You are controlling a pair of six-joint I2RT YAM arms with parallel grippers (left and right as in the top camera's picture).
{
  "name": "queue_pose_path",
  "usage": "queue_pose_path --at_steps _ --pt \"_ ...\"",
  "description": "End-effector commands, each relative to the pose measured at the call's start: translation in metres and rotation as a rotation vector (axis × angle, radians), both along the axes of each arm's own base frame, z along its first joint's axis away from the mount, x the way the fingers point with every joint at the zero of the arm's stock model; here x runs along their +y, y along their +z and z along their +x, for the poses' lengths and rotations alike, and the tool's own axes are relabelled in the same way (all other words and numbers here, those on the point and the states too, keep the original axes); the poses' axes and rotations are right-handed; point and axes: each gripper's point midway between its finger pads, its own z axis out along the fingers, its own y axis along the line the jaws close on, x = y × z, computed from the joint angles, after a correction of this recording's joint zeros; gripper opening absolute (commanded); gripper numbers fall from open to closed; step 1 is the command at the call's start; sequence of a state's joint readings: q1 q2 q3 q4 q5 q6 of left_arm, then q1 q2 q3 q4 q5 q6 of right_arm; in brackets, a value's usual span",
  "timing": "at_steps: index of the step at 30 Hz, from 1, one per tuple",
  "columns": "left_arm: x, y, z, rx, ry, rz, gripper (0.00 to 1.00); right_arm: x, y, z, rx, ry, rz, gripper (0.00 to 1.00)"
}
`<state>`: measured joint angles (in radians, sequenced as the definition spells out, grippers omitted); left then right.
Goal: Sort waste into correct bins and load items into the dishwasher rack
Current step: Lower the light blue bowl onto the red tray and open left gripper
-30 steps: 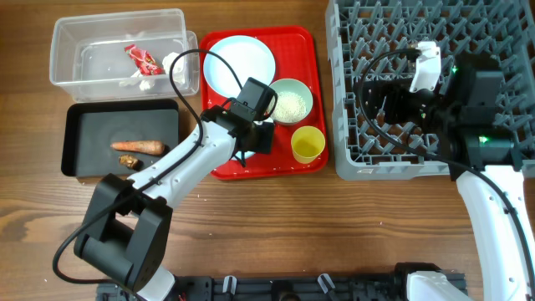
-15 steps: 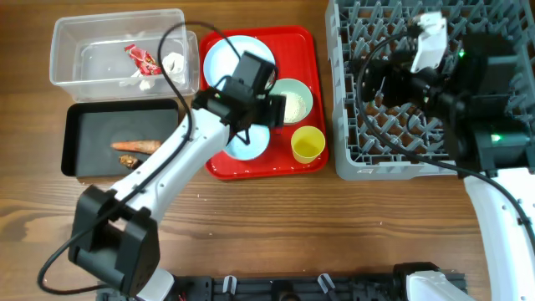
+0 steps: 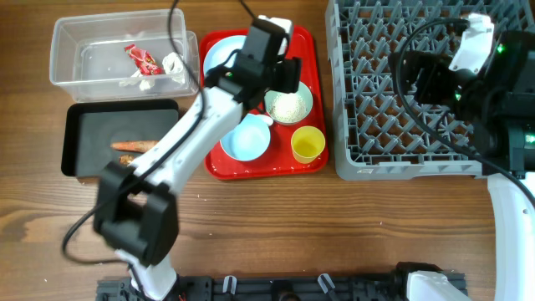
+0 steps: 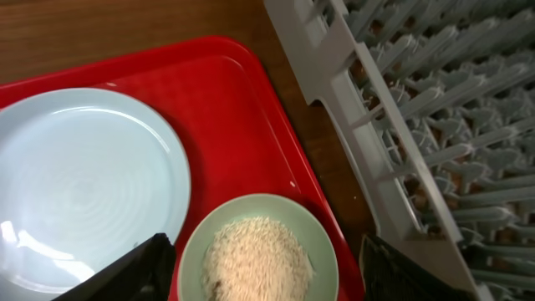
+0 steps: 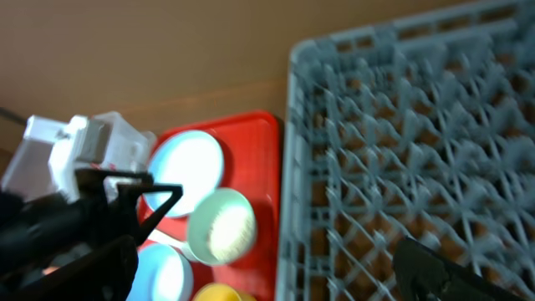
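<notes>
The left hand [image 4: 264, 272] hangs spread wide and empty right over the bowl of rice [image 4: 255, 238] on the red tray [image 4: 242, 109], plate [image 4: 75, 184] just beside. The right hand [image 5: 267, 259] gapes empty above the rack [image 5: 401, 125]

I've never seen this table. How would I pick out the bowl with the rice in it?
Find the red tray left of the big grey rack. The rice bowl sits on the tray's right side, just above the yellow cup in the overhead view. Unlike the empty bowl and the flat plate nearby, it holds a heap of white grains.
</notes>
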<state>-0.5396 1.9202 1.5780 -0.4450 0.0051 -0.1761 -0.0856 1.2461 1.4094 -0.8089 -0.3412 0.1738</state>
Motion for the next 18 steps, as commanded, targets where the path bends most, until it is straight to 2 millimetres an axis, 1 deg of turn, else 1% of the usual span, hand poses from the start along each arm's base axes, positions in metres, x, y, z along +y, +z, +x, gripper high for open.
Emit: queue_pose_path --at_steps 1,4,8,10,15,17,18 --pt "-0.032 -0.021 0.011 -0.007 -0.081 0.055 0.69 -0.022 -0.004 -0.002 0.038 -0.093 -0.036 0.99" --pt "-0.043 -0.037 0.017 -0.004 -0.079 0.075 0.64 -0.03 -0.011 -0.008 0.075 -0.12 -0.043 0.99" --pt "-0.054 -0.054 0.012 0.012 -0.095 0.091 0.57 -0.036 -0.016 -0.01 0.096 -0.146 -0.062 0.99" --pt "-0.058 -0.062 0.009 0.016 -0.096 0.112 0.57 -0.037 -0.016 -0.01 0.096 -0.154 -0.067 0.99" --pt "-0.061 -0.09 0.003 0.03 -0.089 0.195 0.55 -0.037 -0.018 -0.011 0.102 -0.153 -0.067 0.99" --pt "-0.061 -0.098 0.002 0.042 -0.092 0.204 0.52 -0.037 -0.018 -0.011 0.105 -0.153 -0.067 0.99" --pt "-0.061 -0.102 0.002 0.048 -0.092 0.208 0.49 -0.037 -0.018 -0.011 0.104 -0.153 -0.067 0.99"
